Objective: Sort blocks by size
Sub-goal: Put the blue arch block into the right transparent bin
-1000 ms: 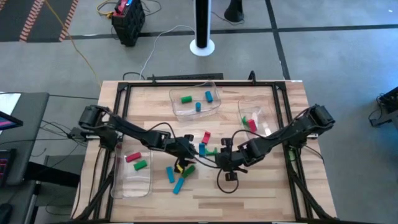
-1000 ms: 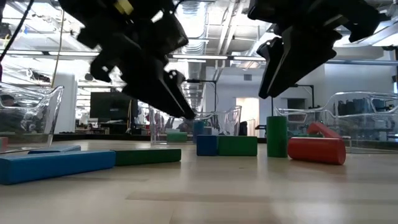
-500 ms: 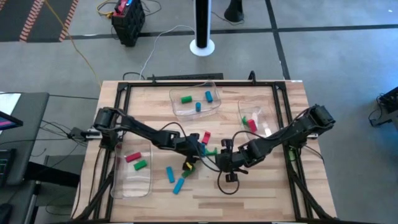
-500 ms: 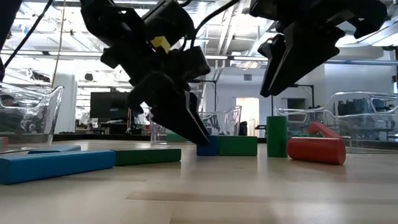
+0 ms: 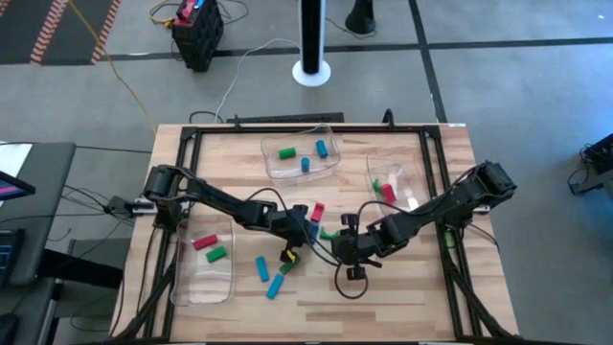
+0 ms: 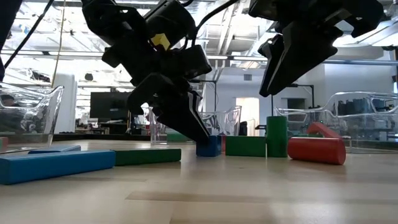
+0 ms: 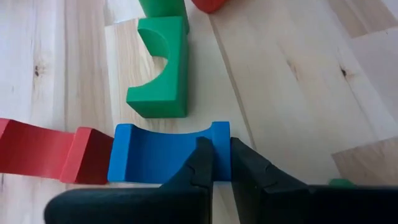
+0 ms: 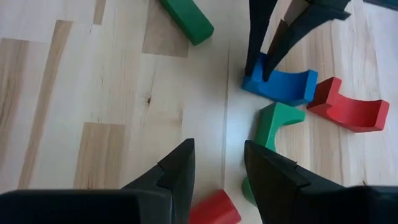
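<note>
High view: left gripper [image 5: 303,230] down in the loose cluster of blocks at table centre, beside a small blue block [image 5: 311,231]. Right gripper [image 5: 347,251] just beside it, over bare wood. Three clear trays [image 5: 201,278] already holding a few sorted pieces.

Low view: left gripper [image 6: 200,134] tips at the table, clamped on one end of the blue block [image 6: 209,145]; green piece [image 6: 245,145] just beside it.

Left wrist view: fingers [image 7: 202,163] pinched onto one thin end wall of the blue block [image 7: 163,153], an arch-cut piece, glossy, lying flat. Red arch [image 7: 46,154] touching its other end; green arch [image 7: 160,71] close alongside.

Right wrist view: right gripper [image 8: 217,163] parted, grasping nothing.

Risks: grip far off-centre on a narrow wall, so likely swing or slip on lifting; touching red arch probably dragged along; arms crowded, contact possible.
</note>
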